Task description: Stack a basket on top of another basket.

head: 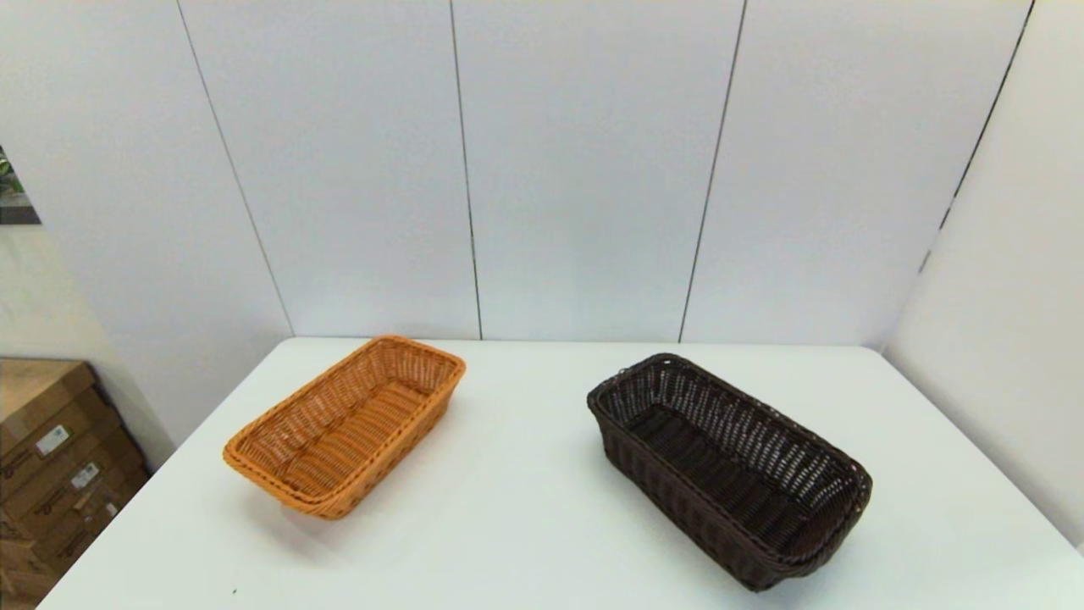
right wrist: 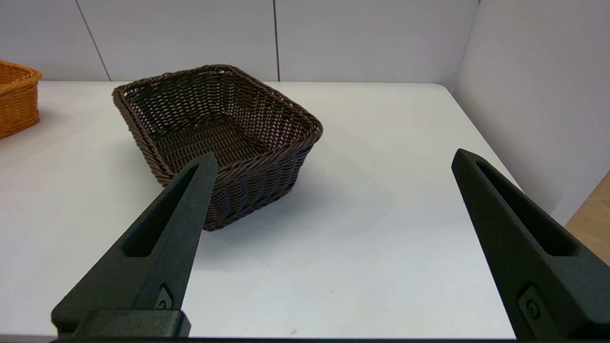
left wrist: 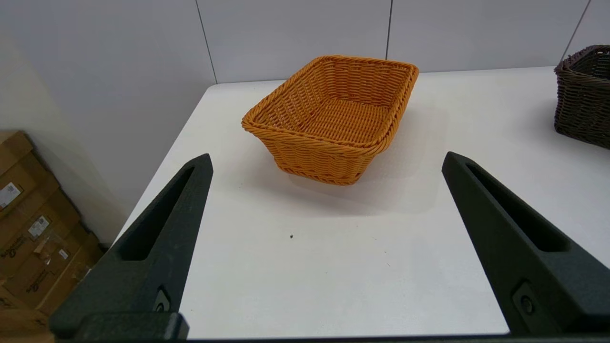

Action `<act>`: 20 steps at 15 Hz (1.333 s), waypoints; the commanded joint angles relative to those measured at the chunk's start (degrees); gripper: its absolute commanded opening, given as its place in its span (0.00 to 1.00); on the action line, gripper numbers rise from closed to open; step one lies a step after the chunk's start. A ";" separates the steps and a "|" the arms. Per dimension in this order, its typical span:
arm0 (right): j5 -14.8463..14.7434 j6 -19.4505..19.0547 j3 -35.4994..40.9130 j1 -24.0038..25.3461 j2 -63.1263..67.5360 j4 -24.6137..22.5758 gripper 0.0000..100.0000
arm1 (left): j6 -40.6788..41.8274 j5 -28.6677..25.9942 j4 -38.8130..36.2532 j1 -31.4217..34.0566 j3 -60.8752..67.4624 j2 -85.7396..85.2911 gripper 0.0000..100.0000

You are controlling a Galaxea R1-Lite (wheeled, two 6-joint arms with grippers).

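The dark brown basket [head: 730,468] sits on the right half of the white table [head: 525,517], its long axis running on a slant from the middle of the table toward the front right corner. It stands upright on its base with its open top facing up and nothing inside. Its near short end lies well back from the front edge of the table; its far short end points toward the back wall.

The right gripper [right wrist: 333,159] hangs back from it, short of the table's front edge, with its two black fingers spread wide and nothing between them. In the right wrist view one finger [right wrist: 157,243] overlaps the basket's near corner, but no contact can be made out; the other finger [right wrist: 519,243] stands well off to the basket's outer side, over bare table.

The orange-tan basket [head: 347,424] rests on the left half of the table, well apart from the dark one, also upright and empty, slanted the opposite way so that its near end points toward the front left corner and its far end reaches close to the back edge.

The left gripper [left wrist: 326,159] faces that basket from the front, clear of it, fingers [left wrist: 157,247] wide apart and holding nothing.

Cardboard boxes [head: 51,474] stand on the floor past the table's left edge.
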 commanded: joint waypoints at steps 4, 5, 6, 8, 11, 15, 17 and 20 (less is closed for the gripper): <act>-0.02 0.02 0.00 0.00 0.09 0.02 1.00 | 0.62 -0.09 0.02 0.00 0.09 -0.11 1.00; -0.02 0.02 0.00 0.00 0.09 0.02 1.00 | 0.62 -0.09 0.02 0.00 0.09 -0.11 1.00; -0.02 0.02 0.00 0.00 0.09 0.02 1.00 | 0.53 -0.09 0.02 0.00 0.09 -0.11 1.00; -0.02 0.02 0.00 0.00 0.00 0.02 1.00 | 0.44 -0.09 0.02 0.00 0.09 -0.11 1.00; -0.02 0.02 0.00 0.00 0.00 0.02 1.00 | 1.23 -0.09 0.02 0.00 0.09 -0.11 1.00; -0.02 0.02 0.00 0.00 0.09 0.02 1.00 | 2.64 -0.18 0.10 0.00 0.09 -0.11 1.00; -0.02 0.02 0.00 0.00 0.09 0.02 1.00 | 2.29 -0.18 0.02 0.00 0.09 -0.11 1.00; -0.02 0.02 0.00 0.00 0.00 0.02 1.00 | 2.64 -0.18 0.02 0.00 0.09 -0.11 1.00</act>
